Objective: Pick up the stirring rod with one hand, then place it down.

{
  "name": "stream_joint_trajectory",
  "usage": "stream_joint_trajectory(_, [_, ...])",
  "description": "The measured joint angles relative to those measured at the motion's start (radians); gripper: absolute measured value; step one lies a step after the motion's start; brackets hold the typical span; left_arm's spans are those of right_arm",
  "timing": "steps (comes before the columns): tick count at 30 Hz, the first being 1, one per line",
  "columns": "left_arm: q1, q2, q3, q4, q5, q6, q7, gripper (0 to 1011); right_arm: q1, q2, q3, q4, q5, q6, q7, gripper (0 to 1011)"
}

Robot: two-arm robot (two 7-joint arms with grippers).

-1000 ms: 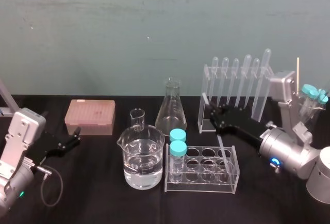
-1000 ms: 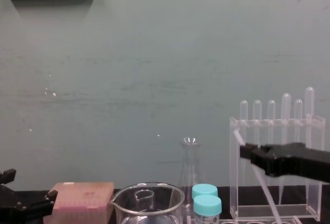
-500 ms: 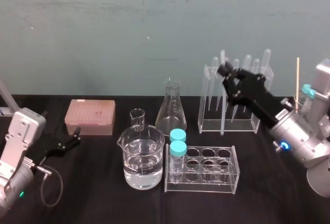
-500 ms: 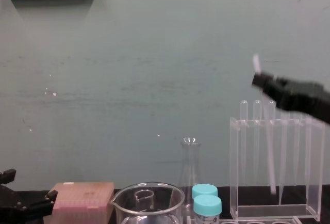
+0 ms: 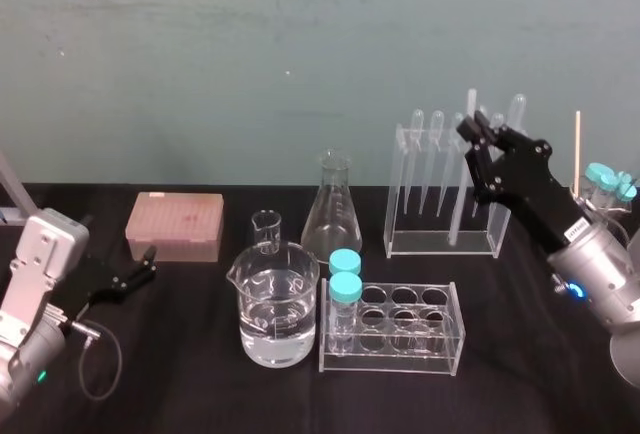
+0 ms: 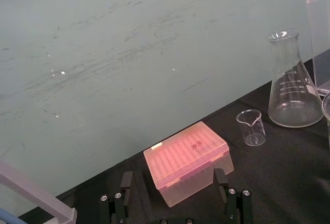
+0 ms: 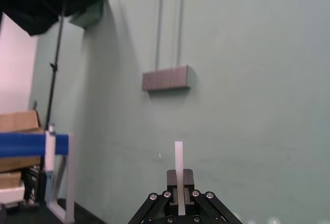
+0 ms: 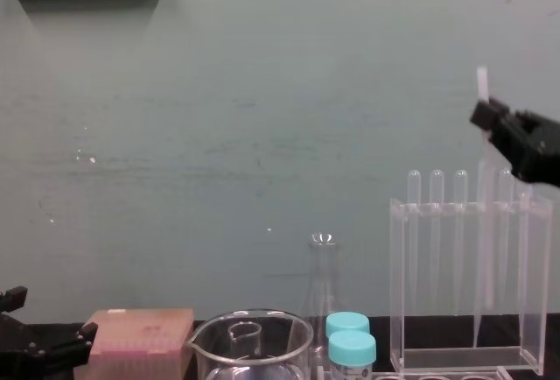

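Note:
The stirring rod (image 5: pixel 460 204) is a thin whitish stick hanging almost upright in front of the clear pipette rack (image 5: pixel 408 189), its lower end well above the table. My right gripper (image 5: pixel 472 136) is shut on its upper part, with a short length sticking out above the fingers. In the chest view the rod (image 8: pixel 481 82) rises above the right gripper (image 8: pixel 486 119) at the right edge. The right wrist view shows the rod (image 7: pixel 178 162) clamped between the fingers (image 7: pixel 187 178). My left gripper (image 6: pixel 172 203) stands open and parked low at the far left (image 5: pixel 140 272).
A pink tip box (image 5: pixel 175 224) sits ahead of the left gripper. Mid-table stand a water-filled beaker (image 5: pixel 278 304), a small beaker (image 5: pixel 266 229), a conical flask (image 5: pixel 332 214) and a clear tube rack (image 5: pixel 400 339) with two blue-capped tubes (image 5: pixel 345 279). More capped tubes (image 5: pixel 605 179) stand far right.
My right gripper has lifted the rod out of the low tube rack, carried it up and to the right, and turned it from slanted to nearly upright. The left arm has not moved.

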Motion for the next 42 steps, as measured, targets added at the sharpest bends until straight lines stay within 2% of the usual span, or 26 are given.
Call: stream_joint_trajectory(42, [0.0,0.0,0.0,0.0,0.0,0.0,0.0,1000,0.003,0.001,-0.007,-0.007,0.0,0.006,-0.004,62])
